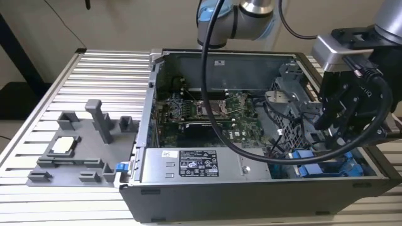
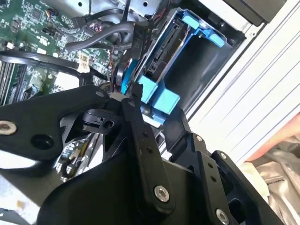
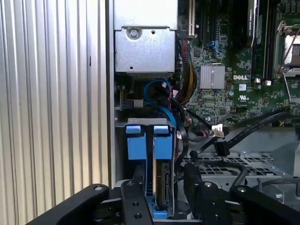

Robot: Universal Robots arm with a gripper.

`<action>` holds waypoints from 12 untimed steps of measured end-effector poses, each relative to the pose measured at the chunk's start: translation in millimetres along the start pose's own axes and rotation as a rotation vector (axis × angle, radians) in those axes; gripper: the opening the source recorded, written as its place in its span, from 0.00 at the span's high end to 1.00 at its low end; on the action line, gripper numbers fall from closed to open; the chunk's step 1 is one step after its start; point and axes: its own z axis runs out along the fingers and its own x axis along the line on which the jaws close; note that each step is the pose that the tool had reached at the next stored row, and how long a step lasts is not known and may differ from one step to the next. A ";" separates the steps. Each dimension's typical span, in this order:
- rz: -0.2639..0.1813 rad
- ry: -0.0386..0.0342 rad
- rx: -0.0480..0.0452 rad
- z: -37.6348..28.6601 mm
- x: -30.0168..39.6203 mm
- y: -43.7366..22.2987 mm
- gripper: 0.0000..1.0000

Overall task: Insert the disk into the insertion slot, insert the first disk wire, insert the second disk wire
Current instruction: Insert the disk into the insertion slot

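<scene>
The disk [image 3: 162,183] stands on edge in its bright blue carrier [image 3: 140,146], down inside the insertion slot [image 3: 140,123] at the case's corner, beside a perforated metal wall [image 3: 220,161]. In the second wrist view the disk [image 2: 161,51] and the carrier's blue tabs [image 2: 159,96] sit just beyond my fingertips. My gripper [image 3: 164,187] is open, one black finger on each side of the carrier's top, and a gap shows on one side. In the exterior view the gripper [image 1: 325,129] hangs over the blue bay [image 1: 326,167] at the exterior view's right. A loose black connector [image 3: 221,149] lies near the slot.
The open case holds a green motherboard [image 1: 201,113] and a grey labelled power-supply box [image 1: 195,165] along its front. Blue and black cables [image 3: 157,93] crowd the space beside the slot. A thick black hose [image 1: 251,155] drapes over the case. A grey fixture [image 1: 75,141] sits on the slatted table [image 1: 113,70].
</scene>
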 end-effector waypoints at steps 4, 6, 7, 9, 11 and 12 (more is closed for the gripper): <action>-0.001 -0.0399 0.0247 -0.1 -0.9 0.5 0.53; -0.003 -0.0422 0.0596 -0.1 -2.1 0.8 0.53; -0.005 -0.0423 0.1066 -0.1 -4.2 1.1 0.53; -0.007 -0.0423 0.1397 -0.1 -6.4 1.3 0.53; -0.008 -0.0425 0.1626 0.0 -9.3 1.6 0.53; -0.009 -0.0425 0.1688 0.0 -11.0 1.9 0.53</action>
